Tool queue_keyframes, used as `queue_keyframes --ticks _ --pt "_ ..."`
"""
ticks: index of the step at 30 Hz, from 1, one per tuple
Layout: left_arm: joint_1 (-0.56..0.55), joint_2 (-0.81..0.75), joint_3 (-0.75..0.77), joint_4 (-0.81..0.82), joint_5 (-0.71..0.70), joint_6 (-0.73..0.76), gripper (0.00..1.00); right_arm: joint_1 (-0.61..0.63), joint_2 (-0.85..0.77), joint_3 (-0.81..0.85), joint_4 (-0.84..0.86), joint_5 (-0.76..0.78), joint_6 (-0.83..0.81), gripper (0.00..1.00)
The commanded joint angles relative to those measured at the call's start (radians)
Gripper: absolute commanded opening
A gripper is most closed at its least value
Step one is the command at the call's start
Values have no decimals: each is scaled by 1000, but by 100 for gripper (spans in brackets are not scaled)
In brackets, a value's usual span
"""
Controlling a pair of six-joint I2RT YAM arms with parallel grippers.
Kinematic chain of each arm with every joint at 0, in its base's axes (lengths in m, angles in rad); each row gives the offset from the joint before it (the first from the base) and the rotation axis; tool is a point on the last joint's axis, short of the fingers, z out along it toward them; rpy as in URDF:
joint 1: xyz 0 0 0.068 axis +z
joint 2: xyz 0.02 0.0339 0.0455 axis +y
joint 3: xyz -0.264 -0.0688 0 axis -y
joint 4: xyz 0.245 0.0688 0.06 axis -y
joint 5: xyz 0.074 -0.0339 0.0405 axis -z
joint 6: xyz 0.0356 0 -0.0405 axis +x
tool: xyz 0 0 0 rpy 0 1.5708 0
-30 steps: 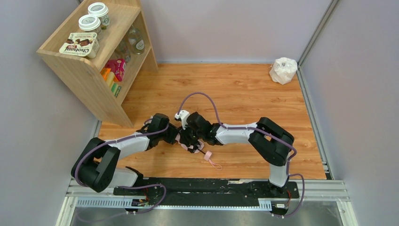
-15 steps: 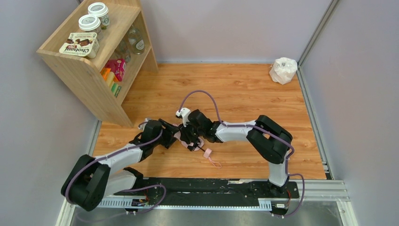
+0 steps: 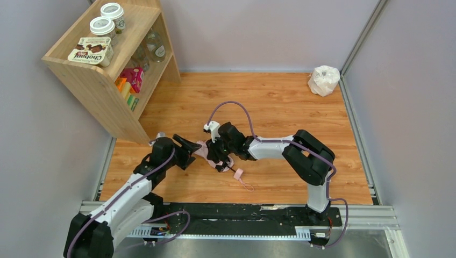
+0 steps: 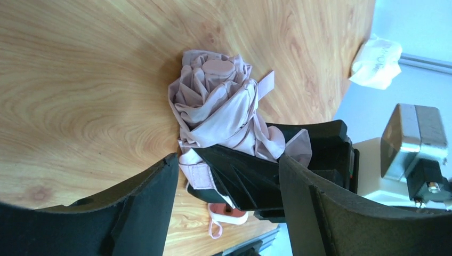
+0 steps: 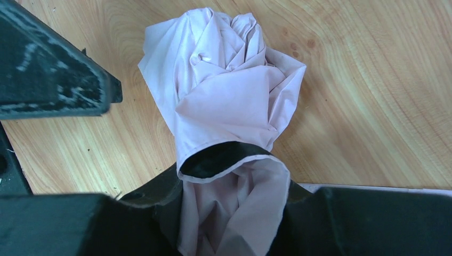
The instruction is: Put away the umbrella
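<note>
Umbrella [image 5: 224, 106] pinched in right end effector [image 5: 232, 213], left end effector [image 4: 228, 160] wide; handle [image 3: 237, 173] outside right-wrist view.

Bare tabletop [image 4: 80, 80] lies open beside the umbrella [image 4: 218, 101]; the right fingers [image 4: 250, 178] block its middle.

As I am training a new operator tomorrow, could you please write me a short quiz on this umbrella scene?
1. Which gripper is shut on the umbrella?
2. True or false: the left gripper has its jaws open.
3. Where does the white bag sit? A far right corner; B near left corner; C centre.
Key: 1 the right gripper; 2 true; 3 A.
</note>
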Motion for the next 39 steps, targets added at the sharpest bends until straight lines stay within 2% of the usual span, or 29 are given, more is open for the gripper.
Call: queue_keyframes --ticks 1,2,4,10,14,19,23,25,26,27,28,29,30,31,32,37,38,39 --pt "10 113 136 -100 53 -14 76 -16 72 -45 -180 22 -25 0" --pt "8 173 159 -152 60 -10 76 -18 71 -45 -180 18 -24 0" --pt "10 248 210 -155 75 15 76 -19 69 -42 -180 18 -25 0" --pt "10 406 241 -41 58 48 77 -21 63 -38 -183 2 -37 0" --pt "7 522 297 -125 70 119 77 -21 58 -38 -189 -8 -53 0" --pt "-1 651 256 16 109 93 77 -21 54 -27 -196 -25 -67 0" --pt "-15 742 279 -14 90 114 77 -21 46 -25 -203 -33 -93 0" --pt "-22 761 256 -7 74 99 66 -22 49 -13 -215 -28 -109 0" --pt "-29 767 233 6 60 95 53 -21 52 -5 -225 -25 -119 0" --pt "-30 777 224 10 54 91 36 -21 52 -1 -232 -21 -126 0" --pt "-32 782 209 19 55 94 31 -21 48 1 -234 -24 -128 0" --pt "-30 781 202 51 57 98 19 -22 41 2 -237 -31 -128 0" --pt "-33 779 207 43 54 96 15 -22 37 7 -245 -28 -158 0" --pt "-33 773 211 23 50 91 4 -21 32 16 -257 -28 -162 0" --pt "-33 771 222 13 44 88 0 -22 28 30 -277 -27 -165 0" --pt "-33 710 198 32 52 49 0 -24 -38 64 -347 -10 -108 2" --pt "-35 695 187 45 60 26 0 -27 -54 70 -358 -16 -87 8" --pt "-35 663 173 64 72 6 0 -28 -73 76 -366 -10 -62 19"
